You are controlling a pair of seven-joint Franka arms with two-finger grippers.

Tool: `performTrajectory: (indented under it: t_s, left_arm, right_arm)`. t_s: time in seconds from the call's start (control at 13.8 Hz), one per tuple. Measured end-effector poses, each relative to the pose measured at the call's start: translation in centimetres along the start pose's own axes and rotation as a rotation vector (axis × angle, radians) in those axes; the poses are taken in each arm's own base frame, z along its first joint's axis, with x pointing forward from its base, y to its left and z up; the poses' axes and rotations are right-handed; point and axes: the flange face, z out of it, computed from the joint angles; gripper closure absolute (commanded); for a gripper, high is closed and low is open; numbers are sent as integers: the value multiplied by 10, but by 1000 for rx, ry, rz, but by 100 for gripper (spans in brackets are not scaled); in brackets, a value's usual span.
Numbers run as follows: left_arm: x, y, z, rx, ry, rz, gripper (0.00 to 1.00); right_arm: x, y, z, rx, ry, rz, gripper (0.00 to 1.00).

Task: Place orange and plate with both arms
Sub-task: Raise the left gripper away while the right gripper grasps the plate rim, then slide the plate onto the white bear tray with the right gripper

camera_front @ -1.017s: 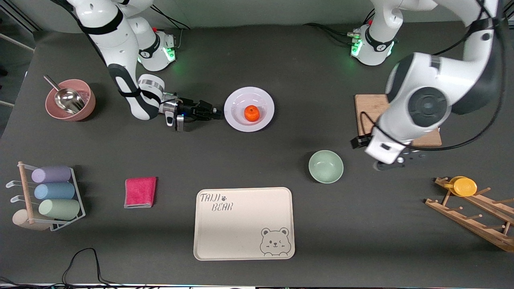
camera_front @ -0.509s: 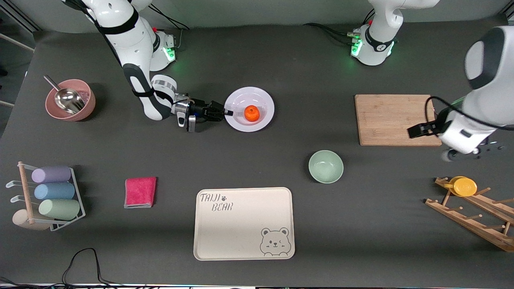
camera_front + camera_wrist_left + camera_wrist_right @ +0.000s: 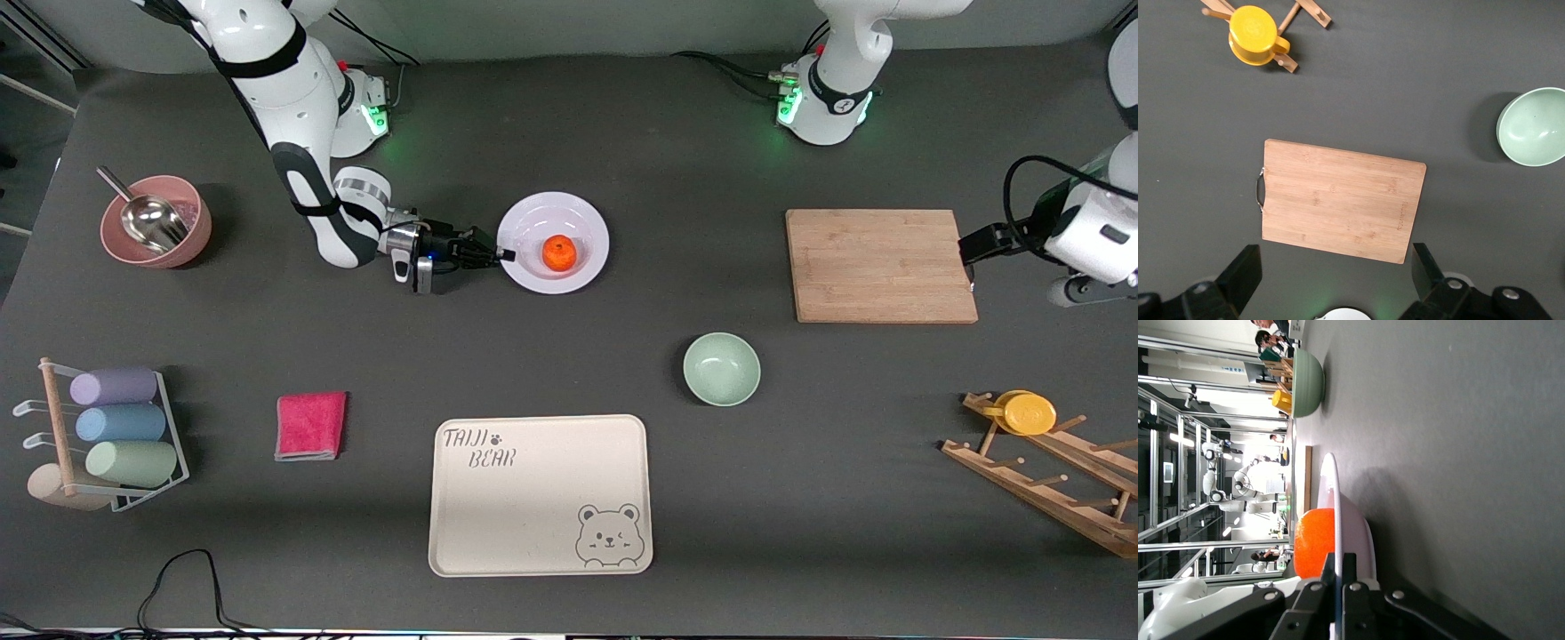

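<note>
Right pincer [image 3: 503, 255] grips one plate [image 3: 582, 267] bearing one orange [image 3: 558, 252].

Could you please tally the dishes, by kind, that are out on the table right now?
Plates: 1, the plate holding the orange, its rim pinched by the right gripper
Bowls: 2, the green bowl and the pink bowl
Trays: 1, the bear tray
Total: 4
</note>
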Motion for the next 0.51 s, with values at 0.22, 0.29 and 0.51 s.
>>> performTrajectory:
  t_s: [0.22,0.29,0.51]
  left_arm:
    - [-3,-23,-6,-8,13,50,0]
    - [-3,-26,-7,-9,15,55,0]
    - [-3,-24,-7,-9,14,65,0]
  right_arm:
    - [34,-28,-11,52,5,26,100]
    - [49,-44,-21,70,-9,31,100]
    - [80,-87,-45,106,2,9,100]
